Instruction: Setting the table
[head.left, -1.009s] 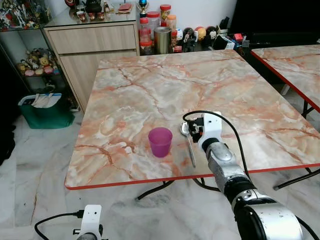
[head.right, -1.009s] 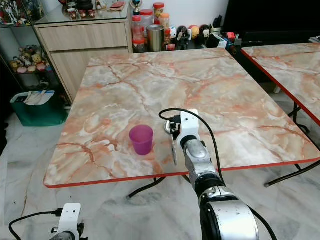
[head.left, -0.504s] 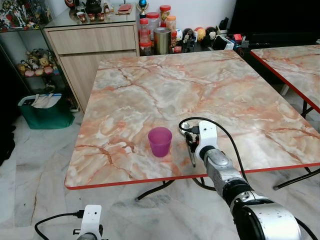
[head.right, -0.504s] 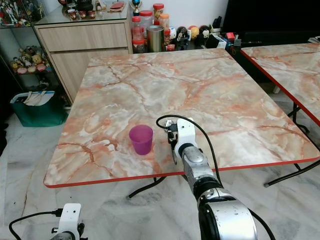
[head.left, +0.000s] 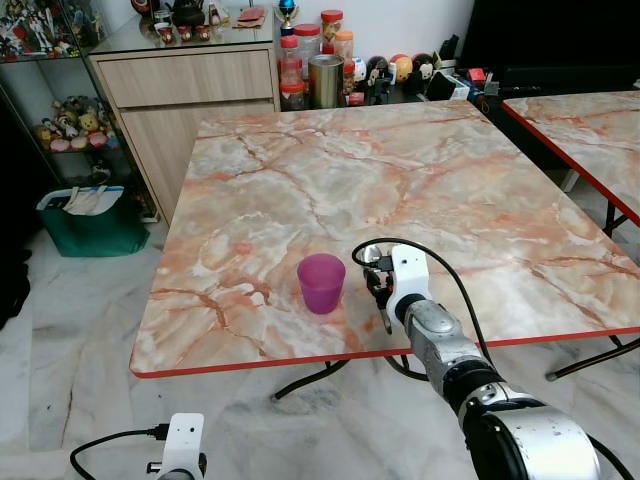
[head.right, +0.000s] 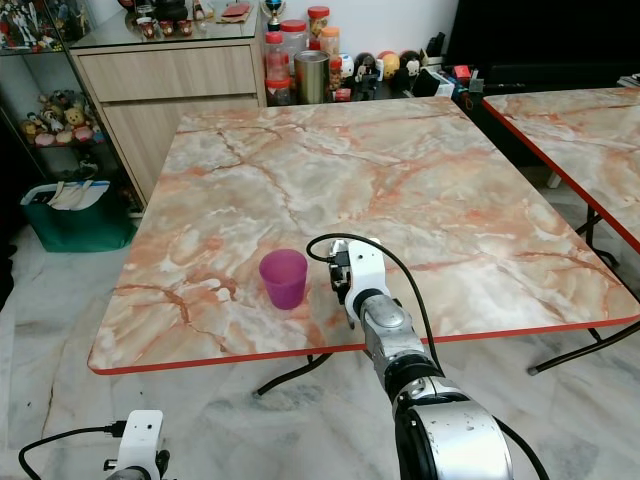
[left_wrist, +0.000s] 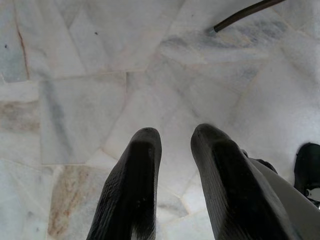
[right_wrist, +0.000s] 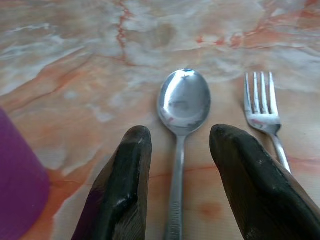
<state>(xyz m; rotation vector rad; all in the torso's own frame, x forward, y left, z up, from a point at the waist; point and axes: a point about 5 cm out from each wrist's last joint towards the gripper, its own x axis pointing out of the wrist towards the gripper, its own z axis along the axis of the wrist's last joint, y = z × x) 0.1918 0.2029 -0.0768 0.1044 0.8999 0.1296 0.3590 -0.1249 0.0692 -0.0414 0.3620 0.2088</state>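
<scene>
A metal spoon (right_wrist: 184, 102) lies on the marble table (head.left: 330, 170) near its front edge, with a fork (right_wrist: 262, 105) next to it. My right gripper (head.left: 378, 285) hangs low over the spoon. It is open, with one black finger (right_wrist: 120, 190) on each side of the spoon's handle. The end of the handle (head.left: 385, 320) pokes out toward the table's front edge. A purple cup (head.left: 321, 283) stands upright just left of the gripper. My left gripper (left_wrist: 176, 132) hangs idle over the floor, fingers slightly apart and holding nothing.
A wooden cabinet (head.left: 190, 90) with jars and a steel tin (head.left: 324, 80) stands behind the table. A second marble table (head.left: 590, 120) is to the right. A green bin (head.left: 90, 225) and a glass shelf of figures stand on the left. Marble floor lies below.
My right gripper has come down lower, its fingers now on either side of the spoon's handle. The cup and cutlery have not moved.
</scene>
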